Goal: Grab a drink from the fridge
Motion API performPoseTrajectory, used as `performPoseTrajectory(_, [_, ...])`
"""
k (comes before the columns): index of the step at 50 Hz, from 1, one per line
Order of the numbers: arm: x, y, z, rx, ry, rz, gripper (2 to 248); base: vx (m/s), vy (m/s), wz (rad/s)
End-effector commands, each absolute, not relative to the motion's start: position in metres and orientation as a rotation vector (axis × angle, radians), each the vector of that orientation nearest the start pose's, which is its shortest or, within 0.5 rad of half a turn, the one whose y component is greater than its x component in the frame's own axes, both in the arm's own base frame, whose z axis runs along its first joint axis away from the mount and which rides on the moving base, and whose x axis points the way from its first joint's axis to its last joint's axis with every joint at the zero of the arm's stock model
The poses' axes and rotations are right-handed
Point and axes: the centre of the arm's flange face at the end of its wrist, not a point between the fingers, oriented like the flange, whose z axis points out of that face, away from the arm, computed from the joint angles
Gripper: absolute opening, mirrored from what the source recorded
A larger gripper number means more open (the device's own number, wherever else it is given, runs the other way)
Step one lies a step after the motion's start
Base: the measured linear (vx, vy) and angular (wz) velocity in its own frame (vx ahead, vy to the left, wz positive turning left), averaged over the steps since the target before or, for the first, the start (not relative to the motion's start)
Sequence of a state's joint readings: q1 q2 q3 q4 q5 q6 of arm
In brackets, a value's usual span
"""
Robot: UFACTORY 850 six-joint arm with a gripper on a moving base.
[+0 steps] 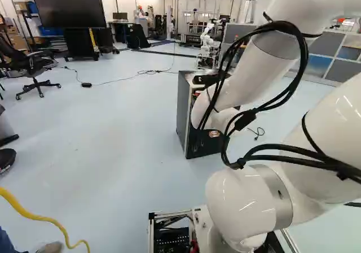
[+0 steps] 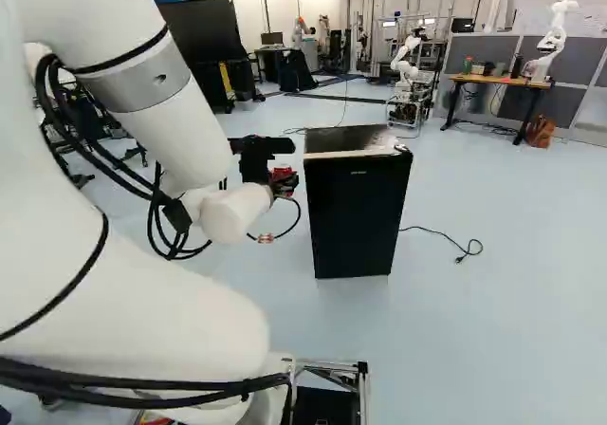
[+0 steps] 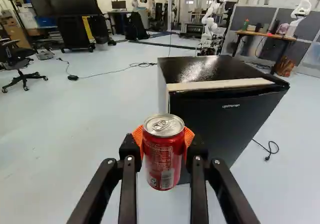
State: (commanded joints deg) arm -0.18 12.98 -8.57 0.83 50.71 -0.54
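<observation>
Close in, pinching a red drink can (image 3: 163,161) upright between the two orange pads (image 3: 138,138) of the gripper (image 3: 164,145). Probably sealed, judging by the flat pull tab (image 3: 161,125), so likely full and heavy enough to slide down if gripped too lightly or swung too fast; squeezed too hard, apt to dent or even leak. Looped loosely along the arm (image 1: 248,75), black cables (image 1: 302,66), able to snag on a corner during a turn. Just beyond the can, the fridge (image 3: 210,69), near enough to be knocked by a careless sideways swing; best to draw away from it first. Across its front, a black door (image 3: 227,126) under a pale strip (image 3: 220,85), hiding whatever may be inside; impossible to tell whether quite closed. On the floor beside it, a loose power cord (image 3: 270,149), liable to catch a wheel if driven over. Far back, on a wooden table (image 2: 512,83), several small containers (image 2: 484,68), too small to judge for contents.
</observation>
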Motion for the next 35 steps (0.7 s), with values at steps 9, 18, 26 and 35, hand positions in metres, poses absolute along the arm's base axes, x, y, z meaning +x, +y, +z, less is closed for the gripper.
performPoseTrajectory(9, [0.283, -0.001, 0.371, -2.552, 0.007, -1.842, 97, 0.000, 0.000, 0.000])
performPoseTrajectory(18, [0.275, 0.000, 0.368, -2.555, 0.003, -1.831, 97, 0.000, 0.000, 0.000])
performPoseTrajectory(26, [0.271, 0.000, 0.366, -2.557, 0.001, -1.826, 97, 0.000, 0.000, 0.000])
performPoseTrajectory(35, [0.270, 0.000, 0.366, -2.558, 0.000, -1.824, 97, 0.000, 0.000, 0.000])
